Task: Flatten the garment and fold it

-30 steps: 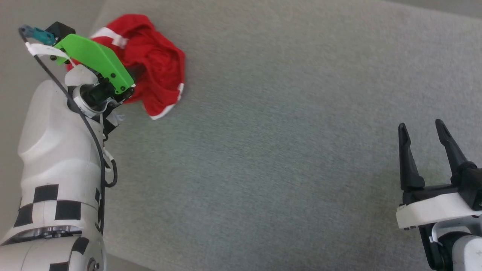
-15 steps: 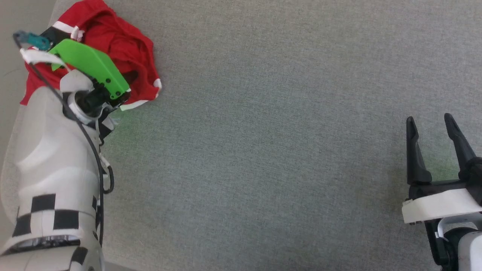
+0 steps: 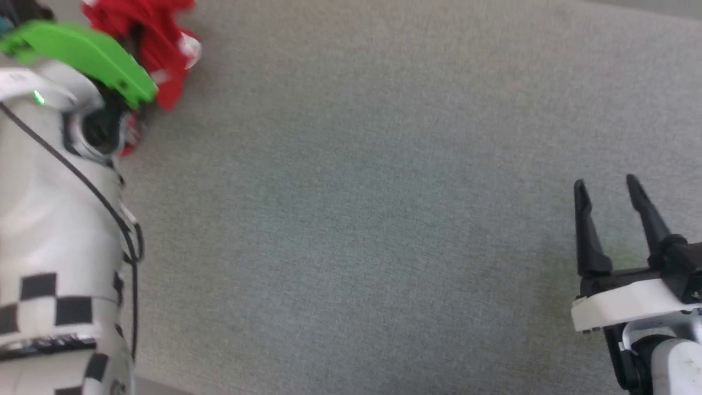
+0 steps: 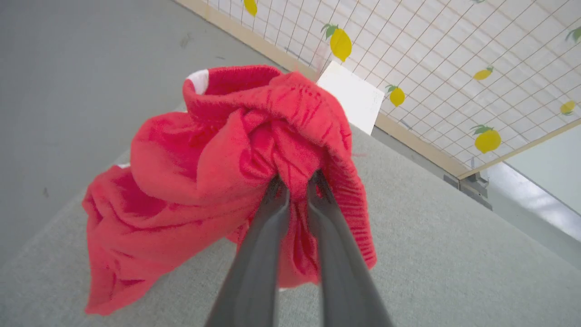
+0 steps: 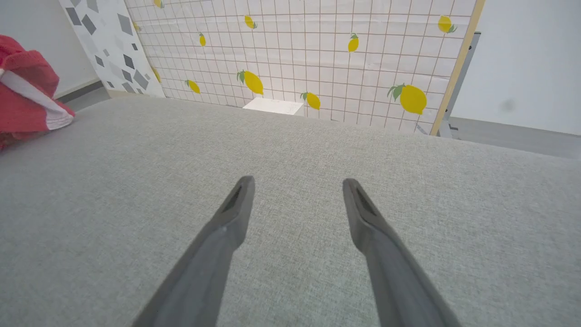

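Observation:
The garment [image 4: 190,181] is a bunched red fabric piece with a bit of white trim. It hangs from my left gripper [image 4: 297,181], whose two dark fingers are shut on a fold near its top, with its lower folds near or on the grey surface. In the head view the garment [image 3: 153,38] is a blurred red bundle at the top left, partly behind the green plate [image 3: 82,52] on my left wrist. My right gripper [image 3: 606,189] stands open at the lower right, far from the garment [image 5: 27,95], with nothing between its fingers [image 5: 236,204].
A wide grey fabric surface [image 3: 356,219] spreads under both arms. Its left edge runs close beside the left arm. Behind it stands a lemon-print grid wall [image 5: 317,54] with a small white box [image 5: 272,106] at its foot.
My left gripper has shut on the garment and lifted it off the surface. The left arm has moved, so it and the garment sit higher and further left. The right gripper stays open.

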{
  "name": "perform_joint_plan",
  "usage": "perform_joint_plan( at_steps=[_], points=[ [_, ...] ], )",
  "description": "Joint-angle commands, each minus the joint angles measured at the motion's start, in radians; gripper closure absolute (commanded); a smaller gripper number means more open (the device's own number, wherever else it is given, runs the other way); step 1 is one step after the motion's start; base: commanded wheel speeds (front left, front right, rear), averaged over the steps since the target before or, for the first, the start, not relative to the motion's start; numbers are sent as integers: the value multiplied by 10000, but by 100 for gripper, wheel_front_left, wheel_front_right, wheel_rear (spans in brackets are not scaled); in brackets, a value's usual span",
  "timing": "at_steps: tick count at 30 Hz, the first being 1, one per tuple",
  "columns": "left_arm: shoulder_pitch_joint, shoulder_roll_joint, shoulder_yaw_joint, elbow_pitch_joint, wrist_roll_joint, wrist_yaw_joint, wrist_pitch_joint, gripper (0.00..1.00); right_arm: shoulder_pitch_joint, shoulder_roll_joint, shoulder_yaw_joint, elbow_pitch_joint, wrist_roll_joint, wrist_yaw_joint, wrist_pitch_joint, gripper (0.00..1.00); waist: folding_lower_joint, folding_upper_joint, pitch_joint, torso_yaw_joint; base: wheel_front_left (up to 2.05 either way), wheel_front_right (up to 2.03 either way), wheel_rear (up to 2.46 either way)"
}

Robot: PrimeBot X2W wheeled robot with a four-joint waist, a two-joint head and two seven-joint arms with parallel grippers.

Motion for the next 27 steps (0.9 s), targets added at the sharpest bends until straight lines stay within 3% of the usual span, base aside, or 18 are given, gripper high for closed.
perform_joint_plan(
  at_steps=[1,8,12,14,23,27],
  points=[
    [-407,142,-108,-185,151,-148,-197,100,-74,-4,40,146,134,-13,-140,0,0,0,-562,-45,0,0,0],
    [-1553,243,-888,-1199,127,-566,-497,100,86,-4,64,977,664,-13,-648,0,0,0,-1576,-437,0,0,0],
    [-2054,46,-1715,-2096,-203,-634,-353,100,135,-4,94,1512,1018,-13,-1012,0,0,0,-2079,-870,0,0,0],
    [-2148,-247,-2752,-2879,-982,-642,28,100,125,-4,127,1922,1232,-13,-1291,0,0,0,-2464,-1428,0,0,0],
    [-805,-480,-5593,-3107,-1397,-644,830,100,322,-4,164,2438,1400,-13,-1548,0,0,0,-2880,-2766,0,0,0],
    [273,-941,-6138,-2798,-1769,-645,573,100,356,-4,174,2461,1332,-13,-1551,0,0,0,-2811,-3160,0,0,0]
  ],
)
